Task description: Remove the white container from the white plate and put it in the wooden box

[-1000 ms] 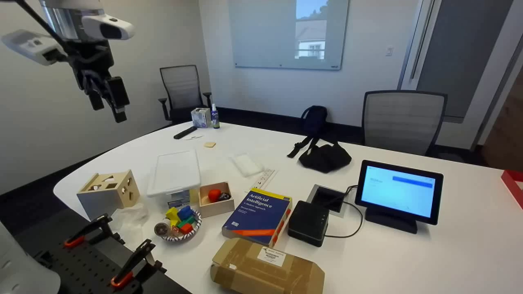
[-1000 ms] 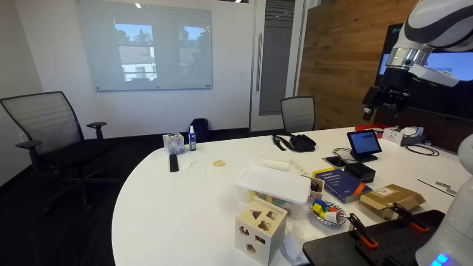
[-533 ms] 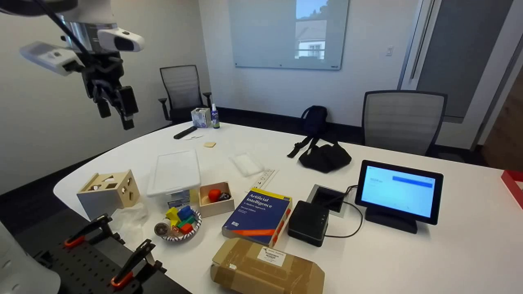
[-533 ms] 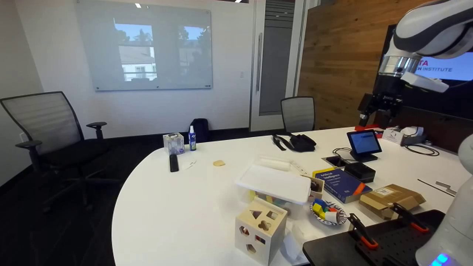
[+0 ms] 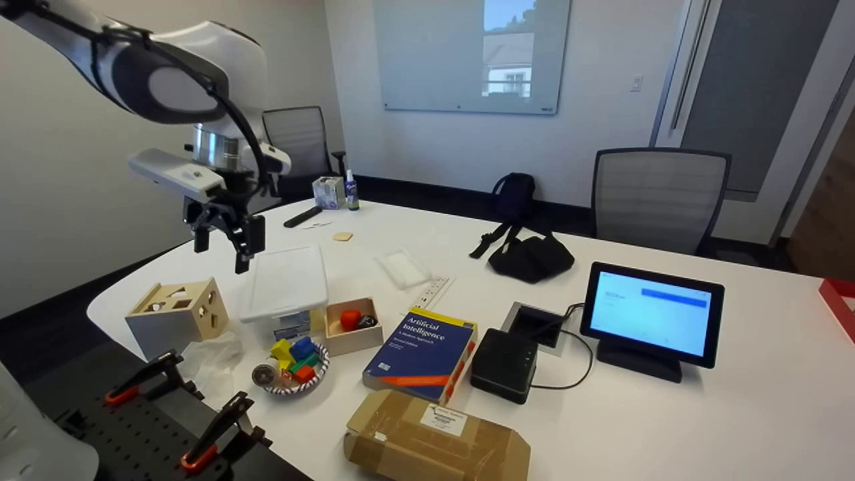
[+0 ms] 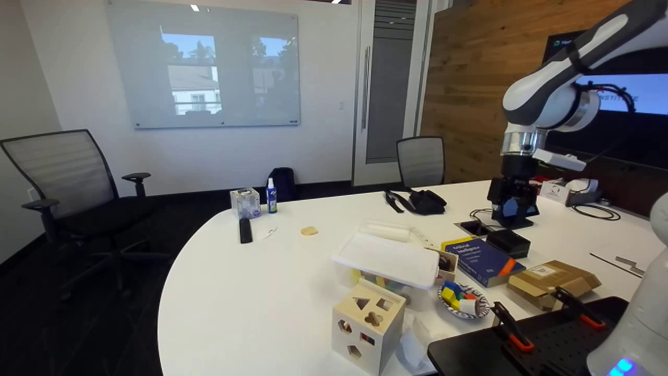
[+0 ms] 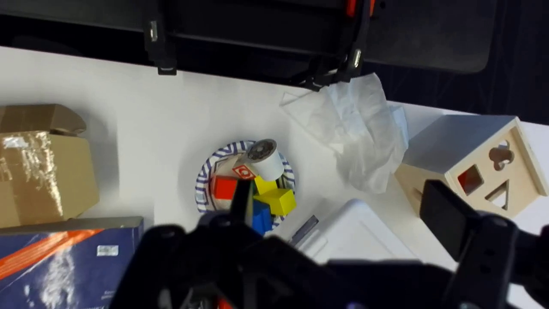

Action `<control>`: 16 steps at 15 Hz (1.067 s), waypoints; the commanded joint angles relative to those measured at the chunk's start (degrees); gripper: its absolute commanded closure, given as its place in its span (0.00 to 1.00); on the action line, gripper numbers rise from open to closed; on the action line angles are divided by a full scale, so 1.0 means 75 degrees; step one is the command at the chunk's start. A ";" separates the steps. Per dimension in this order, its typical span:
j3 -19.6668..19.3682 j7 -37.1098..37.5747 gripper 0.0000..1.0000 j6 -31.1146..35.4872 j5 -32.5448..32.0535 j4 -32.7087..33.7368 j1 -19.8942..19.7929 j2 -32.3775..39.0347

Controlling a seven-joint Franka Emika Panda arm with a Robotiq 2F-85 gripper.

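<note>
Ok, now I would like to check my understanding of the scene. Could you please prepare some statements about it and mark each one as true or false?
1. The white cylinder is on the plate. True.
2. The plate holds nothing but the white cylinder. False: coloured blocks are on it too.
3. The gripper is open. True.
4. The wooden cube has holes in its top. True.
5. The wooden cube stands on the plate. False: it stands on the table.

Parted gripper (image 5: 222, 255), wooden box (image 5: 175, 323), plate (image 5: 325, 365) of coloured blocks (image 5: 305, 365)
</note>
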 commanded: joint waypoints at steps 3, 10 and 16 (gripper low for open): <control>0.0054 -0.0788 0.00 0.0497 0.0677 0.0494 -0.0021 0.2185; 0.0482 -0.0889 0.00 0.1838 0.0967 0.0770 -0.0379 0.4021; 0.1043 -0.0983 0.00 0.1918 0.0878 0.1624 -0.0832 0.5442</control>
